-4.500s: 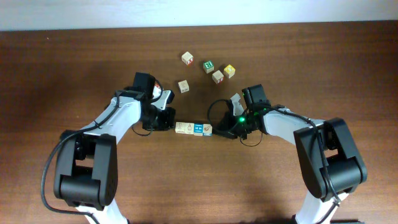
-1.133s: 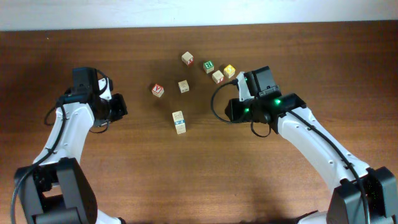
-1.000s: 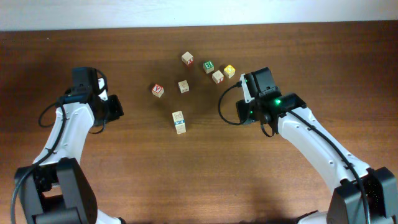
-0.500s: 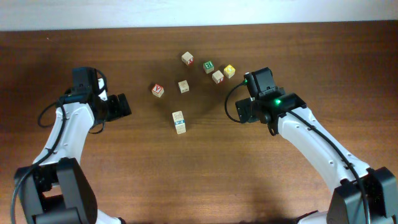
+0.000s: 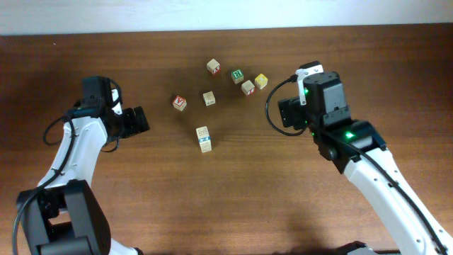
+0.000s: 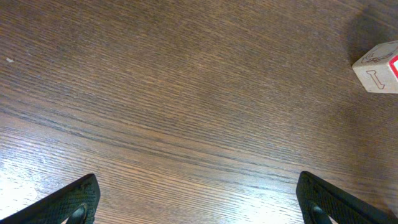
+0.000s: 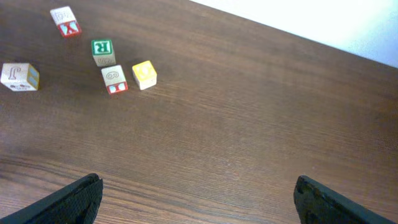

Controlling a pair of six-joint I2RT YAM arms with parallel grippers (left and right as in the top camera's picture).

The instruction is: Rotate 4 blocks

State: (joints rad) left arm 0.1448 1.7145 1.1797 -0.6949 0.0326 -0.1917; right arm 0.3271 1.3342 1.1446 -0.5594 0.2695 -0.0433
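Looking down from overhead, the left gripper (image 5: 144,120) sits at the left of the table (image 5: 226,212), its jaws spread and nothing between them. The right gripper (image 5: 282,115) faces it from the right, likewise released and empty. Between the two, a beige block (image 5: 203,132) and a blue-faced block (image 5: 205,146) lie touching, the blue one nearer. Farther back rest a red-faced cube (image 5: 179,103), a second beige block (image 5: 209,98), a green cube (image 5: 237,75) and a yellow cube (image 5: 261,81).

The left wrist view shows the left fingers (image 6: 74,202) wide apart over wood, with the red-faced cube at the far right edge.

The right wrist view shows the right fingers (image 7: 78,196) equally parted. The green cube, yellow cube and second beige block lie far off to the left.
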